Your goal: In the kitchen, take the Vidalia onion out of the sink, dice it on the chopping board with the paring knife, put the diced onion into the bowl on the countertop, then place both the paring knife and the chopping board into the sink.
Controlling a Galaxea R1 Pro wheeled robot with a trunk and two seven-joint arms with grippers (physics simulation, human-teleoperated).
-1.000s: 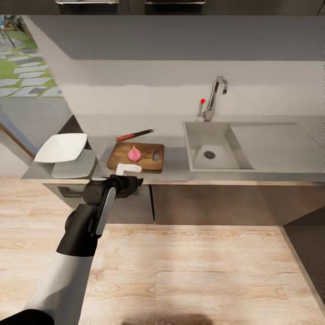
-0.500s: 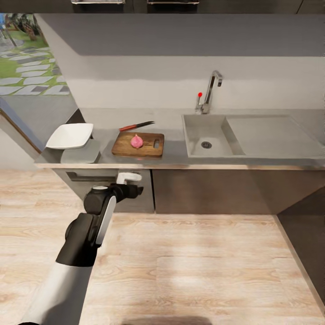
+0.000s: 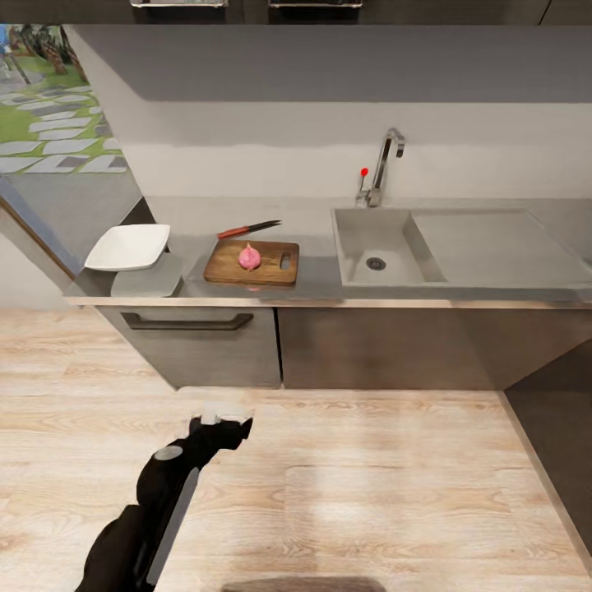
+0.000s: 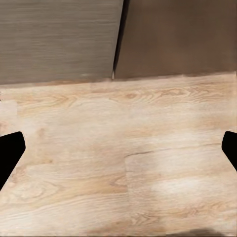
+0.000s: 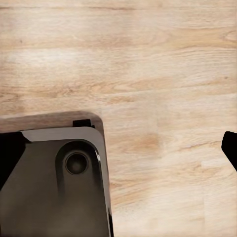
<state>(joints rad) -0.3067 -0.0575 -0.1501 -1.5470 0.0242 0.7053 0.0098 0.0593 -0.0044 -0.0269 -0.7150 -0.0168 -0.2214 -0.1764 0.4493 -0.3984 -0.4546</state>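
The pinkish Vidalia onion (image 3: 249, 256) sits whole on the dark brown chopping board (image 3: 230, 267), on the grey countertop (image 3: 316, 284). Just behind the board lies the red-handled paring knife (image 3: 247, 229). The white square bowl (image 3: 127, 247) rests at the counter's left end. The grey sink (image 3: 362, 242) with its chrome tap (image 3: 380, 173) lies to the right of the board, basin empty. My left gripper (image 3: 224, 418) hangs over the wooden floor, well short of the counter; the left wrist view has its gripper (image 4: 118, 148) open, with dark fingertips (image 4: 10, 153) far apart. The right gripper (image 5: 118, 148) is open above the floor.
Dark grey cabinets with a bar handle (image 3: 187, 322) front the counter. Light wooden floor (image 3: 370, 477) stretches between me and the cabinets. My own base (image 5: 54, 173) appears in the right wrist view. A window onto a garden (image 3: 49, 123) is at the far left.
The view first pulled back from the counter. My left arm has since drawn back from the counter towards me. Onion, board, knife and bowl have stayed put.
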